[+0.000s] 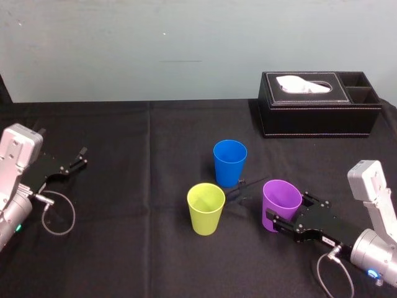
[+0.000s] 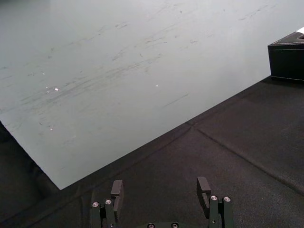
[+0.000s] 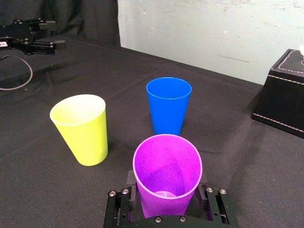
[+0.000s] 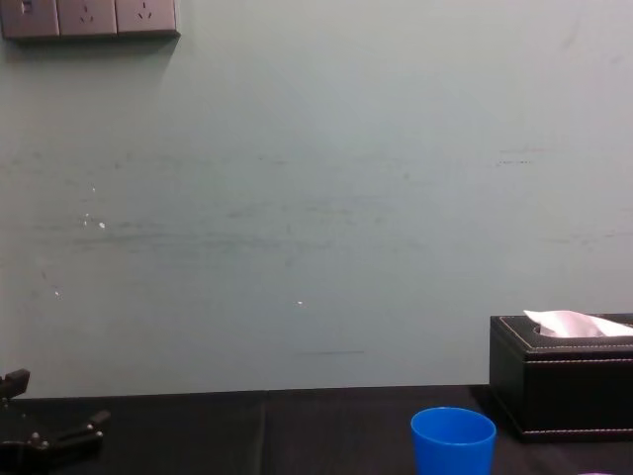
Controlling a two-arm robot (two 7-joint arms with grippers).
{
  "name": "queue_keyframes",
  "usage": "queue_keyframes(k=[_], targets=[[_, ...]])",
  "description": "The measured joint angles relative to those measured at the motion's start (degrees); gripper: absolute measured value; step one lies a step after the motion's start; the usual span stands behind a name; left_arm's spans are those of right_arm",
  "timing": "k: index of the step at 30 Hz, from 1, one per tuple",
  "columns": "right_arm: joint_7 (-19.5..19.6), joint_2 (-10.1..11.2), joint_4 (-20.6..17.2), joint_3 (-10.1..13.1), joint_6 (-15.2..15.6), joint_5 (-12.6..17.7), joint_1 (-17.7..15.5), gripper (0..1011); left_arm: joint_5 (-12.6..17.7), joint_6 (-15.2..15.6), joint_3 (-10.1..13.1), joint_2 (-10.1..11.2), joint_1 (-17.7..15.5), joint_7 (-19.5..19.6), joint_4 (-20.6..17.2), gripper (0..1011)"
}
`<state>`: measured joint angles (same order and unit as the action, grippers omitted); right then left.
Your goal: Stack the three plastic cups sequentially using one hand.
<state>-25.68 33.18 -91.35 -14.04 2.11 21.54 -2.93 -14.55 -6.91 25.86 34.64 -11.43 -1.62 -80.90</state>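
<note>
While the right pincer (image 1: 290, 210) is clamped on the purple cup (image 1: 280, 200), two more cups stand free: blue (image 1: 229, 161) at its 11 o'clock, yellow-green (image 1: 206, 208) at 9. Left pincer (image 1: 79, 158) idles far left, jaws apart.

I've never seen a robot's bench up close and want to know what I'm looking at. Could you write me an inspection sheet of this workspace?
Surface: table under a black cloth.
Job's things: blue cup, yellow-green cup and purple cup, all standing mouth up, apart, none stacked.
Clutter: black tissue box at the far right, a white tissue sticking out.
Grippers: right gripper around the purple cup's lower wall; left gripper parked at the left, fingers open, holding nothing.
Cables: left cable loops on the cloth by its wrist; right cable curls by its wrist.
Surroundings: pale wall behind; sockets high on it.
</note>
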Motion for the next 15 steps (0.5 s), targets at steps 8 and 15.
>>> queue_keyframes(k=[8,15], targets=[[0.00,0.00,0.00,0.00,0.00,0.00,0.00,722,0.00,0.00,0.00,0.00,0.00,0.00,0.00,1010],[1.78,0.45,-3.66,1.44,0.62,0.13,-1.79,722,0.00,0.00,0.00,0.00,0.00,0.00,0.00,1010]])
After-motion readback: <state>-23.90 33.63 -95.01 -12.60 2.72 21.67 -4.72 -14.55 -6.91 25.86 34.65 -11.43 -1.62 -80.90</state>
